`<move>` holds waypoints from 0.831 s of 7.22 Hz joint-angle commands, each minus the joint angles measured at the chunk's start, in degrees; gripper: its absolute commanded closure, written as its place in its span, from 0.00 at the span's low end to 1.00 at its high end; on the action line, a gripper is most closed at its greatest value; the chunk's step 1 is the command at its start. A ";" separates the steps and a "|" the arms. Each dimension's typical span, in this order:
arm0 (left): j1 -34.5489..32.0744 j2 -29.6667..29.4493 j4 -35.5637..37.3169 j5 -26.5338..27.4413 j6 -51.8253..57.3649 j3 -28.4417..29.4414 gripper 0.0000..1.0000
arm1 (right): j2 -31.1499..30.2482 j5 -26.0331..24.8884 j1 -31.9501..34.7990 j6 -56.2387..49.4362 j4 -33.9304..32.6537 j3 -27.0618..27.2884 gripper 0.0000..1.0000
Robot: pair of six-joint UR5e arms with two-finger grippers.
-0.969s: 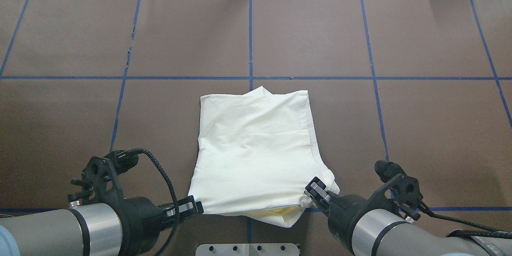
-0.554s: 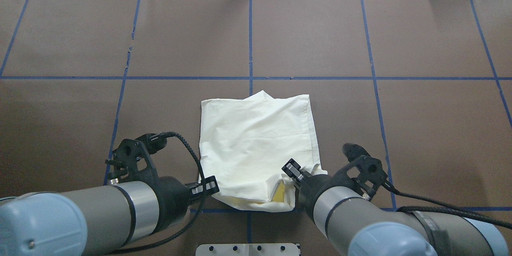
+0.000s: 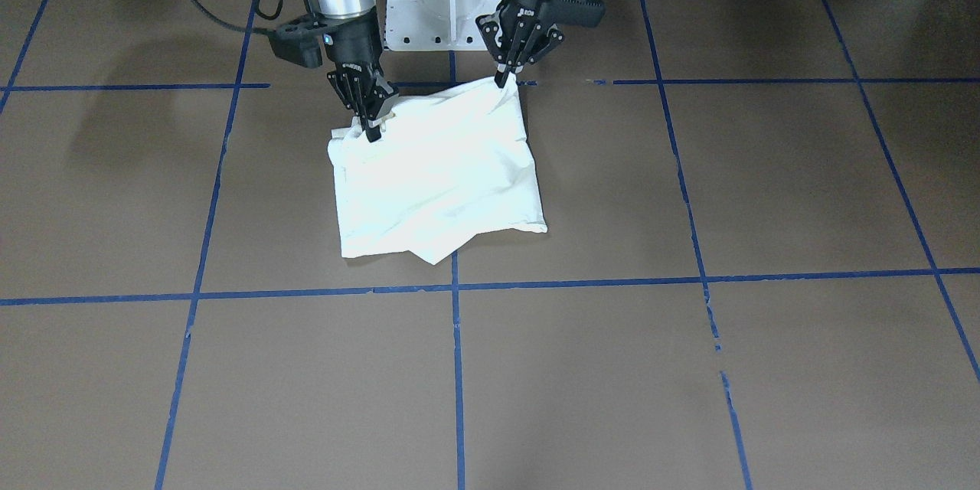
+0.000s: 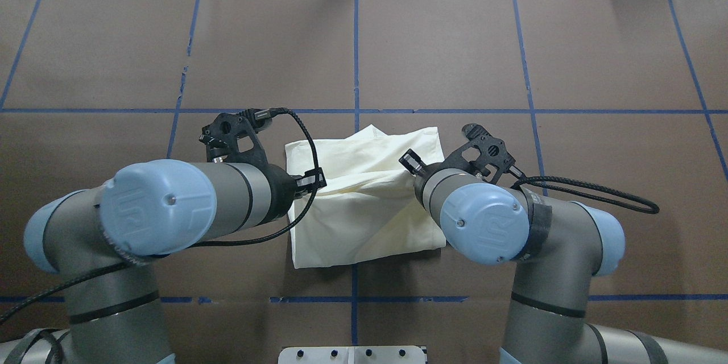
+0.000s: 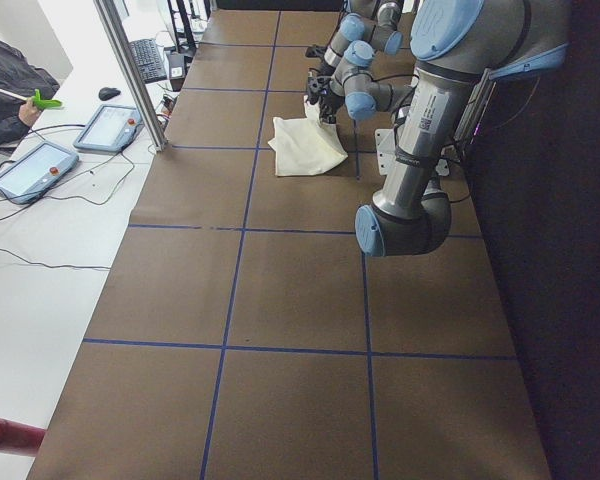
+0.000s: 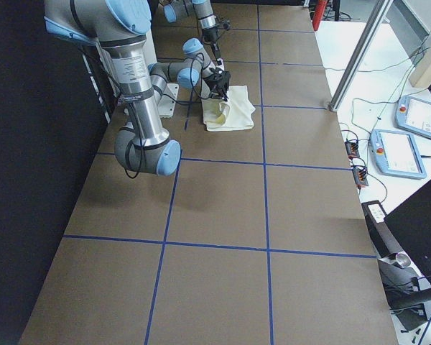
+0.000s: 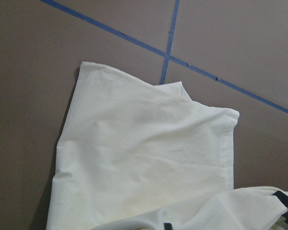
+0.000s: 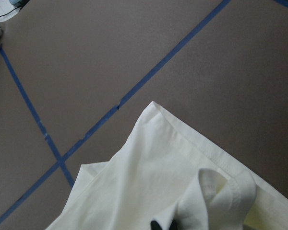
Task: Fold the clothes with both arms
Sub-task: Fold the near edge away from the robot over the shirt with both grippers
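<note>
One cream shirt point(image 4: 369, 227), plain and creased, lies folded at the centre of the table point(image 4: 569, 40). The left gripper point(image 3: 503, 76) and right gripper point(image 3: 373, 126) each pinch a near corner, both carried farther across the shirt than earlier.

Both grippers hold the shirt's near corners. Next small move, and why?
Probably carry both corners forward toward the far edge, then lower. The left gripper and right gripper hold the shirt's near hem raised around mid-shirt, so the fold is only half laid.
</note>
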 commanded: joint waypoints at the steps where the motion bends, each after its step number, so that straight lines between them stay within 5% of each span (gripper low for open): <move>1: -1.73 -1.51 -2.84 -0.09 1.39 7.71 1.00 | 2.80 0.48 2.67 -1.66 7.45 -12.56 1.00; 5: -1.73 -2.83 -6.29 -0.09 2.71 14.77 1.00 | 4.49 0.48 2.94 -3.85 8.79 -16.66 1.00; 6: -1.73 -2.91 -6.29 -0.26 2.79 14.77 0.72 | 4.92 0.48 3.11 -7.60 8.71 -16.66 0.31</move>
